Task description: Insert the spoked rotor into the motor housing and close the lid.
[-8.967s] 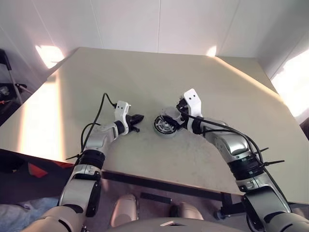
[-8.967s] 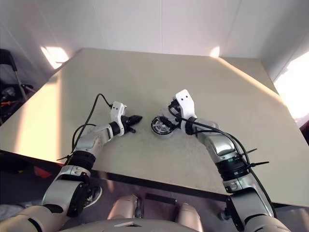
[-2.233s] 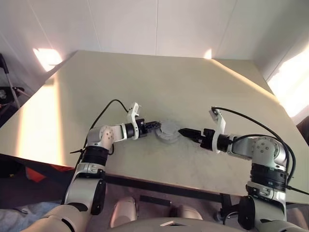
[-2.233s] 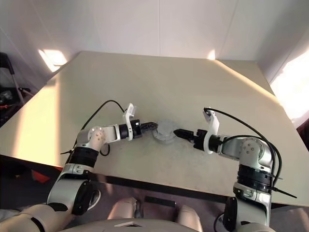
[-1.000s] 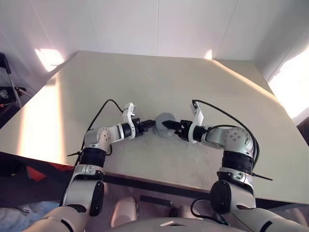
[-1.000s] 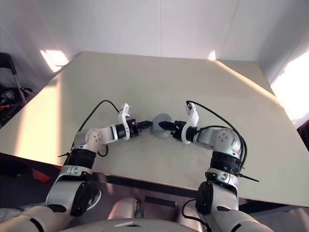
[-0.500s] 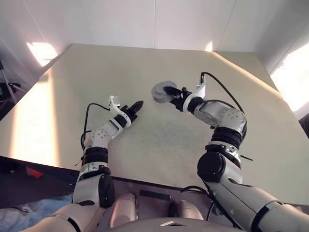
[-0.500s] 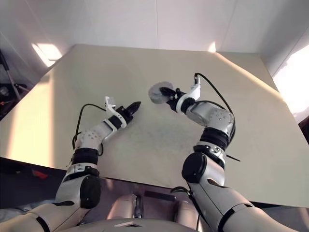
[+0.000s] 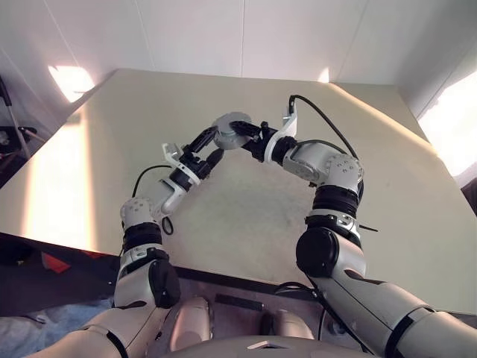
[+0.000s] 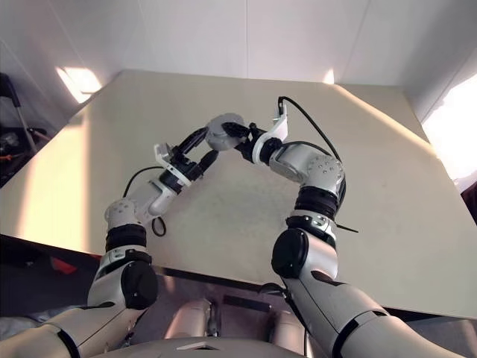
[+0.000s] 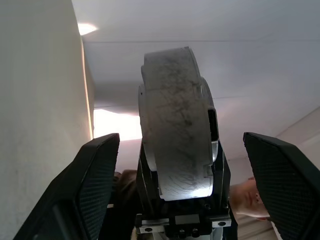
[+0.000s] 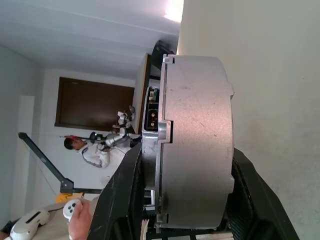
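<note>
Above the table (image 9: pixel 112 127), at mid-height between the 2 arms, the motor housing (image 9: pixel 229 133) is held clear of the surface by the right gripper (image 9: pixel 244 137). In the right wrist view, its 2 fingers (image 12: pixel 120 200) bracket the grey drum (image 12: pixel 192 140) on opposite faces, part-way closed and firmly on it. The assembly appears closed: a continuous grey shell with a seam and a connector slot. The spoked rotor and the lid cannot be told apart from the shell, so the lid is judged already seated with the rotor inside.

The left gripper (image 9: pixel 206 148) stands open around the housing, at about the same height. In the left wrist view, its 2 fingers (image 11: pixel 95 180) are spread wide on either side of the housing (image 11: pixel 175 130), with a visible gap on each side. It holds nothing.

Step in hand, as judged: transfer or 2-handed check of the closed housing in mid-air.

1. Keep the right grip unchanged until the left fingers have closed. A drop from this height could open the lid.
2. Centre the left fingers on the rim, clear of the right fingers. The 2 grippers are close together, and contact between them would twist the part.
3. Close the left fingers on the broad grey rim. Avoid the seam, since pressure there could lever the lid off.
4. Confirm that the housing does not tilt before either gripper lets go.

A person (image 12: pixel 95 150) stands in the background, well apart from the work.
</note>
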`<action>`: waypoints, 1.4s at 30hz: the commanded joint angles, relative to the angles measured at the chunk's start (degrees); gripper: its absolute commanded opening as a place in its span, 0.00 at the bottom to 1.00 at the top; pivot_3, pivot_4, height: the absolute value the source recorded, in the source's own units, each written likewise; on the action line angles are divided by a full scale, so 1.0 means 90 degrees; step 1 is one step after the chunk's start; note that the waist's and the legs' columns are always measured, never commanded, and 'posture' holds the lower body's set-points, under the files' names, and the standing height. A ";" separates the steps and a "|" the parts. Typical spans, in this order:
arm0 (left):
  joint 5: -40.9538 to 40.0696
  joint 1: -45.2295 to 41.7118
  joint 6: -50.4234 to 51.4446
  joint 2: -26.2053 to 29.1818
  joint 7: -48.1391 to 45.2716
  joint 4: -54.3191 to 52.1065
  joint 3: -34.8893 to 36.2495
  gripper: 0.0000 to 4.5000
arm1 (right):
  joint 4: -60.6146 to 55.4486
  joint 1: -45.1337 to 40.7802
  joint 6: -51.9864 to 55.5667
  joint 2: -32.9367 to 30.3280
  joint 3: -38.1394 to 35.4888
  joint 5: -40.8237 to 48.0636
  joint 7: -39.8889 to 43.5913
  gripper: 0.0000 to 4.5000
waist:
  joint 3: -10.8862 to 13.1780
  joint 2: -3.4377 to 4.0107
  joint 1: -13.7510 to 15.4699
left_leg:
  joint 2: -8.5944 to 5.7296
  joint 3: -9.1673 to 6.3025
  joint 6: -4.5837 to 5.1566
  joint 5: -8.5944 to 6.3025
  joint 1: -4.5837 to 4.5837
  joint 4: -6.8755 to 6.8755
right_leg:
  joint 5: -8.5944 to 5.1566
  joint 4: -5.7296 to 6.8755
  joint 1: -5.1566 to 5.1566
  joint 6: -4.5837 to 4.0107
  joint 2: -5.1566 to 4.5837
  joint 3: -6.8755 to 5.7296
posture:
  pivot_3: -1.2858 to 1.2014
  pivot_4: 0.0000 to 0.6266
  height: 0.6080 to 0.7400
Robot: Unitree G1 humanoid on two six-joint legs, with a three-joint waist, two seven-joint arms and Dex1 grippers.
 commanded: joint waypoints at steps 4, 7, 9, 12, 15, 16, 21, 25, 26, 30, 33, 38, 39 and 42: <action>0.0251 -0.0732 -0.0637 0.0227 -0.0557 0.0733 -0.0161 0.94 | -0.0386 -0.0071 0.0046 0.0069 0.0407 0.0483 0.0264 0.46 | 0.0005 -0.0008 0.0008 | -0.0002 -0.0004 -0.0003 0.0002 -0.0001 0.0001 | 0.0004 -0.0001 0.0001 0.0008 0.0000 0.0000 | 0.52 0.00 1.00; 0.0538 -0.0990 -0.1035 0.0386 -0.0821 0.1194 -0.0198 0.94 | -0.0458 0.0025 0.0005 0.0047 0.0497 0.0531 0.0258 0.46 | 0.0005 -0.0008 0.0011 | -0.0003 -0.0006 -0.0003 0.0002 -0.0001 0.0001 | 0.0005 0.0000 0.0001 0.0010 0.0000 0.0000 | 0.52 0.00 1.00; 0.0768 -0.1120 -0.1267 0.0470 -0.0966 0.1459 -0.0270 0.94 | -0.0500 0.0065 -0.0041 0.0045 0.0555 0.0574 0.0251 0.46 | 0.0005 -0.0008 0.0014 | -0.0004 -0.0007 -0.0003 0.0002 -0.0001 0.0000 | 0.0006 0.0001 0.0001 0.0011 0.0000 -0.0001 | 0.52 0.00 1.00; 0.0982 -0.1223 -0.1405 0.0560 -0.1192 0.1684 -0.0384 0.89 | -0.0552 0.0092 -0.0102 0.0064 0.0652 0.0604 0.0262 0.46 | 0.0005 -0.0008 0.0018 | -0.0004 -0.0008 -0.0003 0.0002 -0.0001 0.0000 | 0.0007 0.0001 0.0000 0.0012 0.0000 -0.0001 | 0.52 0.00 1.00; 0.1073 -0.1247 -0.1448 0.0599 -0.1341 0.1783 -0.0395 0.73 | -0.0553 0.0108 -0.0170 0.0047 0.0722 0.0581 0.0271 0.46 | 0.0006 -0.0011 0.0018 | -0.0003 -0.0010 -0.0003 0.0002 -0.0002 0.0000 | 0.0007 0.0008 -0.0001 0.0012 0.0000 -0.0003 | 0.52 0.00 1.00; 0.1094 -0.1255 -0.1454 0.0606 -0.1371 0.1808 -0.0384 0.66 | -0.0551 0.0114 -0.0189 0.0040 0.0741 0.0580 0.0271 0.46 | 0.0006 -0.0011 0.0020 | -0.0002 -0.0011 -0.0003 0.0002 -0.0002 0.0000 | 0.0007 0.0009 -0.0001 0.0012 0.0000 -0.0005 | 0.52 0.00 1.00; 0.1161 -0.1157 -0.1354 0.0634 -0.1395 0.1866 -0.0363 0.49 | -0.0539 0.0171 -0.0374 -0.0074 0.0939 0.0467 0.0496 0.46 | 0.0007 -0.0011 0.0023 | -0.0002 -0.0014 -0.0003 0.0002 -0.0001 0.0002 | 0.0006 0.0017 0.0000 0.0011 -0.0001 -0.0008 | 0.52 0.00 1.00; 0.1197 -0.1073 -0.1399 0.0652 -0.1398 0.1889 -0.0341 0.49 | -0.0708 0.0284 -0.0803 -0.0173 0.1252 0.0201 0.0743 0.68 | 0.0007 -0.0011 0.0031 | -0.0002 -0.0014 -0.0003 0.0002 -0.0001 0.0006 | 0.0007 0.0020 0.0000 0.0011 -0.0002 -0.0008 | 0.52 0.00 1.00; 0.1216 -0.1054 -0.1419 0.0659 -0.1397 0.1890 -0.0332 0.49 | -0.0739 0.0293 -0.0968 -0.0195 0.1325 0.0073 0.0682 0.75 | 0.0007 -0.0012 0.0030 | -0.0002 -0.0014 -0.0003 0.0002 -0.0001 0.0007 | 0.0007 0.0021 0.0000 0.0010 -0.0002 -0.0008 | 0.52 0.00 1.00; 0.1383 -0.0957 -0.1716 0.0671 -0.1356 0.1839 -0.0290 0.49 | -0.0745 0.0337 -0.1598 -0.0322 0.1634 -0.0374 0.0752 0.98 | 0.0007 -0.0012 0.0037 | -0.0002 -0.0015 -0.0003 0.0003 -0.0001 0.0009 | 0.0007 0.0022 0.0000 0.0010 -0.0002 -0.0008 | 0.52 0.00 1.00; 0.1631 -0.0901 -0.2733 0.0691 -0.1054 0.1820 -0.0109 0.49 | -0.0577 0.0346 -0.2023 -0.0356 0.1603 -0.0526 0.0665 0.98 | 0.0007 -0.0013 0.0021 | -0.0001 -0.0016 -0.0003 0.0003 -0.0001 0.0012 | 0.0007 0.0023 0.0001 0.0010 -0.0002 -0.0008 | 0.52 0.00 1.00; 0.1755 -0.0881 -0.4327 0.1185 -0.0345 0.2049 0.0518 0.49 | -0.0540 0.0503 -0.2181 -0.0471 0.1564 -0.0505 0.0613 0.98 | 0.0009 -0.0017 -0.0023 | 0.0003 -0.0018 -0.0004 0.0003 0.0001 0.0014 | 0.0007 0.0028 0.0001 0.0009 0.0001 -0.0008 | 0.52 0.00 1.00; 0.1803 -0.0872 -0.4608 0.1316 -0.0251 0.2103 0.0606 0.49 | -0.0561 0.0545 -0.2170 -0.0486 0.1564 -0.0485 0.0601 0.98 | 0.0009 -0.0018 -0.0026 | 0.0003 -0.0019 -0.0004 0.0003 0.0002 0.0014 | 0.0007 0.0029 0.0001 0.0009 0.0002 -0.0008 | 0.52 0.00 1.00; 0.1834 -0.0827 -0.5254 0.1710 0.0066 0.2289 0.0906 0.49 | -0.0643 0.0672 -0.2120 -0.0520 0.1566 -0.0431 0.0576 0.98 | 0.0010 -0.0019 -0.0023 | 0.0004 -0.0022 -0.0003 0.0003 0.0002 0.0013 | 0.0007 0.0029 -0.0001 0.0009 0.0004 -0.0010 | 0.52 0.00 1.00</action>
